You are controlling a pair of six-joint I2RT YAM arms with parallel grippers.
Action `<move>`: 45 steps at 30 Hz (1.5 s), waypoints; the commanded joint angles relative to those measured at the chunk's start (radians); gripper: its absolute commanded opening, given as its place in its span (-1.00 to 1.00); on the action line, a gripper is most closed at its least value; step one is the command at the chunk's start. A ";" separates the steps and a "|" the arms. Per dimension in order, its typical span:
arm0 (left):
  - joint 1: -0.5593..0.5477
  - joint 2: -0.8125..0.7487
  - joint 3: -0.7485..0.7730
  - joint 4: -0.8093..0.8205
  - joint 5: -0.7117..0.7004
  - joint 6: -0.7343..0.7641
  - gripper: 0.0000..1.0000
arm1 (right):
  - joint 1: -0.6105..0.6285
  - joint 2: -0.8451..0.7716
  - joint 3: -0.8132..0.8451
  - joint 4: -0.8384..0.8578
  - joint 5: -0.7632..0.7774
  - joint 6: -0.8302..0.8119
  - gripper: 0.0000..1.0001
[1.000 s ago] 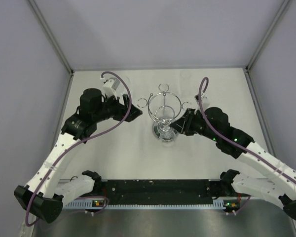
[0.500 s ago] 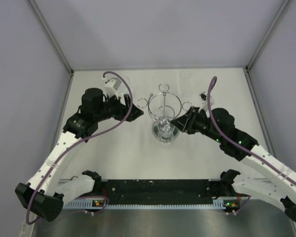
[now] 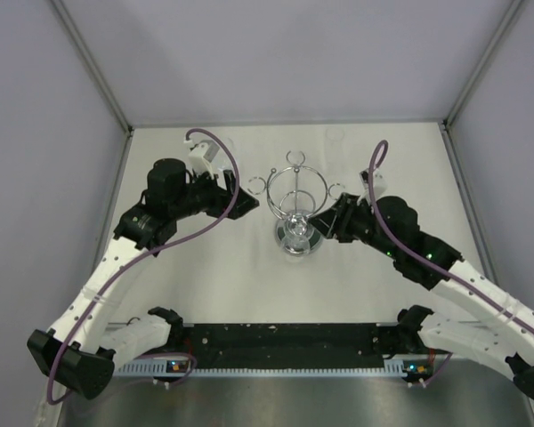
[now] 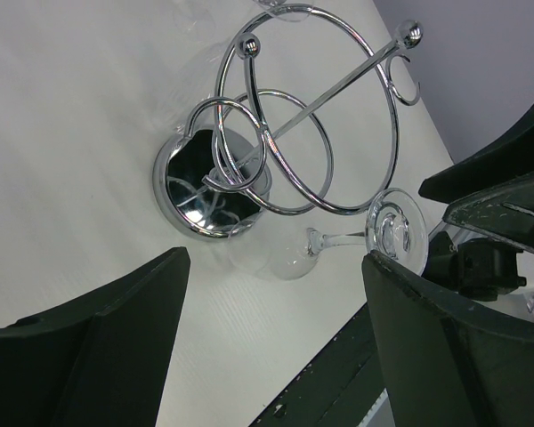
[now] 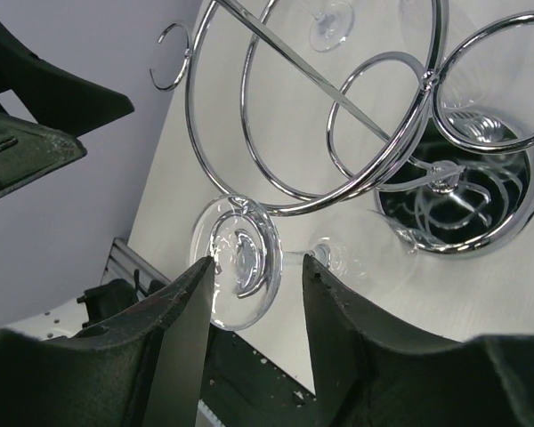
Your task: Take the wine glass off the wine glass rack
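Note:
The chrome wine glass rack (image 3: 295,191) stands mid-table on its round mirrored base (image 3: 295,240). It also shows in the left wrist view (image 4: 311,133) and the right wrist view (image 5: 338,107). A clear wine glass (image 5: 240,258) hangs upside down by its foot from the rack's near side, also seen in the left wrist view (image 4: 393,227). My right gripper (image 5: 256,267) is open, with its jaws on either side of the glass's foot and stem, and I cannot tell whether they touch it. My left gripper (image 4: 276,258) is open and empty, left of the rack.
The foot of another clear glass (image 5: 331,25) shows beyond the rack toward the back of the table. Grey walls close in the back and both sides. A black rail (image 3: 285,342) runs along the near edge between the arm bases.
My right gripper has barely moved. The left arm has barely shifted.

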 commanded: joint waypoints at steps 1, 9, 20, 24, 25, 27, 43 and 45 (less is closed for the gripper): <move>0.001 -0.004 0.001 0.053 0.014 -0.004 0.69 | -0.008 0.014 0.000 0.012 0.008 0.005 -0.10; 0.001 0.003 0.001 0.053 0.020 -0.006 0.68 | -0.008 0.028 -0.014 0.045 -0.033 0.035 -0.09; 0.001 0.008 0.003 0.049 0.024 -0.003 0.68 | -0.008 0.048 -0.021 0.095 -0.105 0.074 -0.08; 0.001 0.003 -0.002 0.044 0.025 -0.003 0.68 | -0.008 0.048 -0.029 0.116 -0.117 0.086 -0.08; 0.001 0.002 -0.002 0.046 0.022 -0.001 0.68 | -0.008 0.043 -0.032 0.119 -0.117 0.088 -0.08; 0.001 -0.001 -0.006 0.046 0.022 -0.003 0.68 | -0.008 0.035 -0.038 0.125 -0.114 0.092 -0.08; 0.001 -0.004 -0.023 0.053 0.028 -0.007 0.68 | -0.008 -0.021 -0.061 0.164 -0.110 0.101 -0.17; 0.001 -0.003 -0.025 0.055 0.030 -0.009 0.68 | -0.008 -0.023 -0.063 0.170 -0.116 0.103 -0.17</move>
